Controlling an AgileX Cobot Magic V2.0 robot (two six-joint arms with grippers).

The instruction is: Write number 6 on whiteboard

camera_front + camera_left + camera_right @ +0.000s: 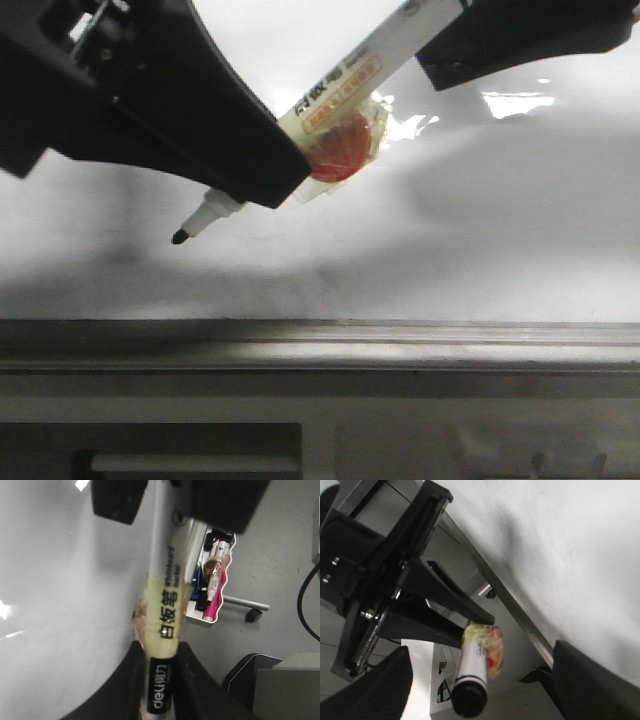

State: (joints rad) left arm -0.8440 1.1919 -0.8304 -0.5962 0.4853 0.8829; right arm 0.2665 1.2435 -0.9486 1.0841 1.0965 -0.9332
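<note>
My left gripper [272, 168] is shut on a white marker pen [340, 85] wrapped in yellowish tape with an orange patch. The pen's black tip [179, 237] points down-left, close over the whiteboard [470, 220]; I cannot tell whether it touches. In the left wrist view the left gripper [161, 690] clamps the pen [165, 580] near its black label. My right gripper [482, 692] is wide open around the pen's black rear end [469, 699] without touching it. One of its fingers [520, 40] shows at the top right of the front view. No number 6 shows on the board.
The board's grey metal edge rail [320, 345] runs along its front and shows in the right wrist view [520, 615]. A white tray of pens [212, 580] on a wheeled stand is beside the board. A black cable [304, 600] and a dark box [270, 680] are nearby.
</note>
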